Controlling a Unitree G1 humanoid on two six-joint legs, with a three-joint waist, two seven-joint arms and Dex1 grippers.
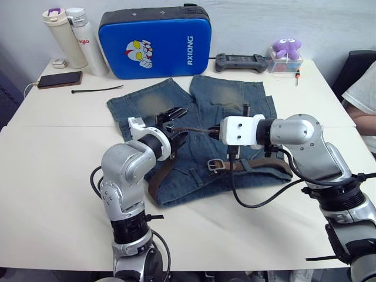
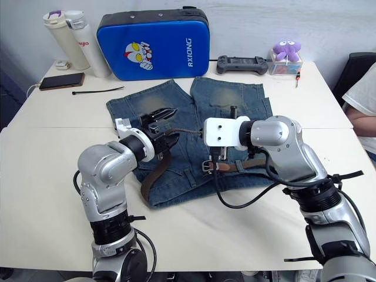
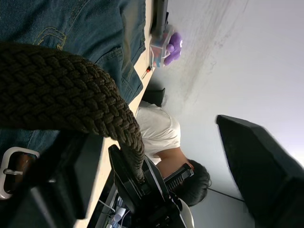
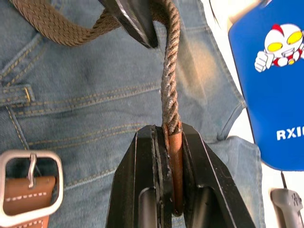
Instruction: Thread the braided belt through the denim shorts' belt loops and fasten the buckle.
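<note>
The right pincer (image 4: 166,137) is clamped on the braided belt (image 4: 170,80) at its brown leather tip, which sits edge-on between the two black fingers. From there the woven strap runs across to the left pincer (image 2: 161,126), which stands around the strap; its fingers are parted, not pressed on it. The stretch between the two pincers hangs lifted above the denim shorts (image 1: 235,100).

The shorts lie flat at the middle of the bench (image 1: 53,176), legs toward 12 o'clock, waistband toward 6 o'clock. The rest of the belt lies along the waistband and curls off its 8 o'clock corner. The buckle (image 1: 215,165) rests on the waistband, just at 6 o'clock from the right pincer, with its prong across the silver frame. One of the belt loops (image 4: 16,92) shows beside the buckle in the right wrist view.

At 12 o'clock a blue hard case (image 1: 155,41) stands closed. At 10 o'clock stand two capped bottles (image 1: 73,38). At 2 o'clock a small clear box (image 1: 285,63) holds coloured bits I cannot make out, with a purple plush toy (image 1: 286,47) sitting on top.
</note>
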